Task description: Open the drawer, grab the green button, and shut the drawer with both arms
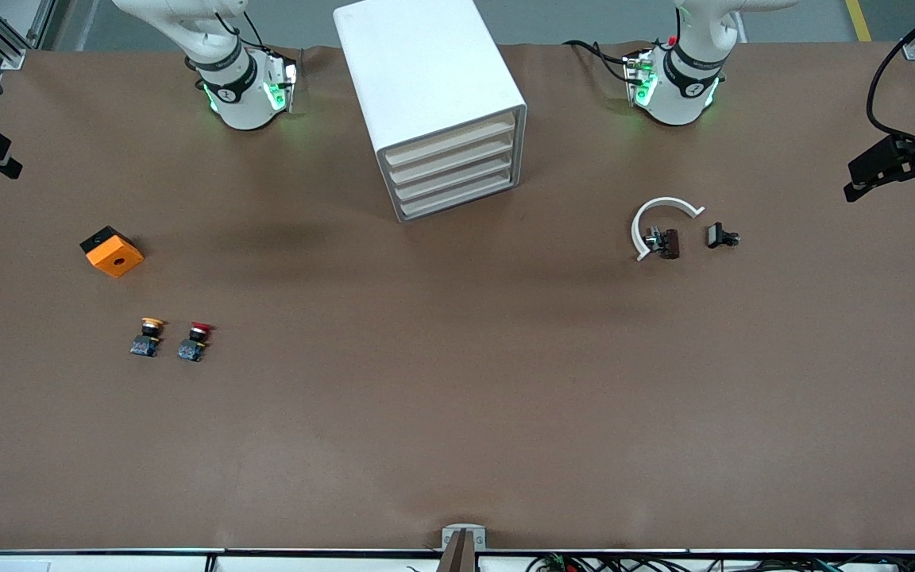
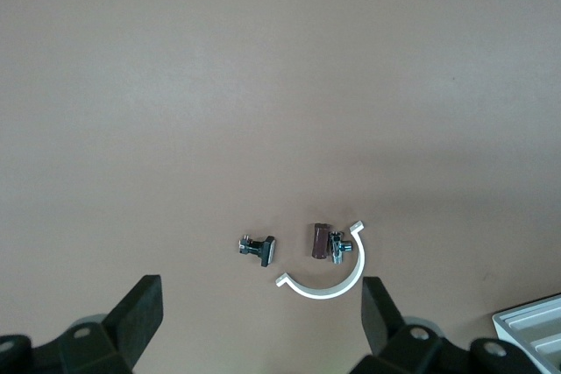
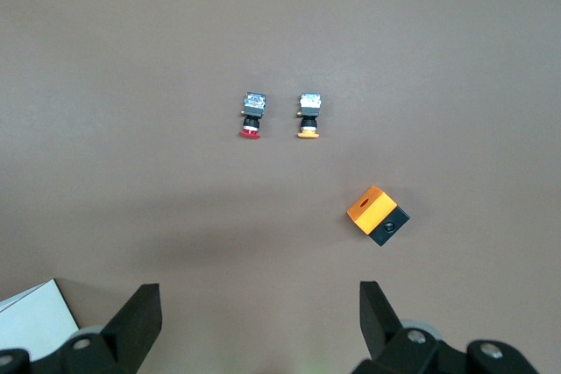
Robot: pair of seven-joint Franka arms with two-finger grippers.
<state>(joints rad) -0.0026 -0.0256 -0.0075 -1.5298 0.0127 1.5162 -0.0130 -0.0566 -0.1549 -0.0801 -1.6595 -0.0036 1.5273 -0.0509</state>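
Note:
The white cabinet (image 1: 426, 79) stands at the middle of the table near the robots' bases. Its four beige-fronted drawers (image 1: 453, 171) are all shut. No green-capped button shows in any view. My left gripper (image 2: 261, 304) is open and empty, high over the table at the left arm's end, above a white curved clip (image 2: 329, 278). My right gripper (image 3: 260, 304) is open and empty, high over the table at the right arm's end. Both grippers show at the edges of the front view; the arm bases do too, left (image 1: 680, 79) and right (image 1: 239, 87).
A yellow-capped button (image 1: 149, 335) and a red-capped button (image 1: 195, 340) lie side by side toward the right arm's end, with an orange-and-black box (image 1: 112, 251) farther from the front camera. The white clip (image 1: 658, 218), a brown part (image 1: 666, 242) and a small black part (image 1: 720, 236) lie toward the left arm's end.

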